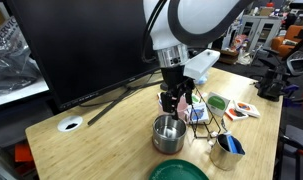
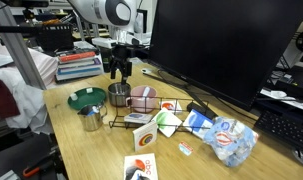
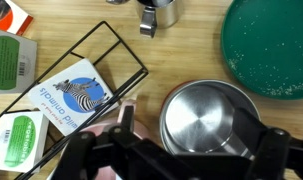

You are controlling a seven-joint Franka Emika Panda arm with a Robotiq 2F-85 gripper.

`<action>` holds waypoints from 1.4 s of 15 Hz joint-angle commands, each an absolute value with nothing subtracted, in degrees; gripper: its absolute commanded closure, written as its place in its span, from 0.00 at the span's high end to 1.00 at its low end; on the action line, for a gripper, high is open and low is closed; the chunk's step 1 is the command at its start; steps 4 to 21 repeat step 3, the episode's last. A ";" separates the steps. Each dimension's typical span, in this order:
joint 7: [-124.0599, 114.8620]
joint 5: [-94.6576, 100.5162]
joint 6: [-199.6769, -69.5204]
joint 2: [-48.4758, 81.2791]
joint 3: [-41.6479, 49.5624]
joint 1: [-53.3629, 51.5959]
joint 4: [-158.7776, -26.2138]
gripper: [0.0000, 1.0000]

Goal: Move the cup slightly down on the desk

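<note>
In the wrist view, the zebra card (image 3: pixel 71 97) lies at the left on the desk (image 3: pixel 71 30), partly under the thin black wire rack (image 3: pixel 127 47). Next to the right comes the gripper (image 3: pixel 186 138), entering from the bottom edge. Its fingers (image 3: pixel 119 128) are spread wide, pinching nothing.

The silver cup (image 3: pixel 206 118) sits upright below the gap between them, nearer the right-hand finger than the left. The green plate (image 3: pixel 271 45) lies beyond it at the upper right, close but apart.

In both exterior views the gripper (image 1: pixel 171 103) hangs straight over the silver cup (image 1: pixel 169 132), with the tips above the rim. They have not dropped below the rim. In an exterior view the pink cup (image 2: pixel 141 98) stands just beside the silver cup (image 2: pixel 119 95).

The relation that matters is vertical: the silver cup lies directly beneath the hand but not yet between its fingers. It is round, so no axis has to be matched. The next move probably calls for a short descent and a squeeze across the wall. A slide over the desk, away from the plate and the wire rack, would then follow.
</note>
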State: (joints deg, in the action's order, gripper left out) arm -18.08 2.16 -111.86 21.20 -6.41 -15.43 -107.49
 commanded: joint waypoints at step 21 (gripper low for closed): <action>-18.18 2.28 -111.66 21.35 -6.75 -15.15 -107.20 1.00</action>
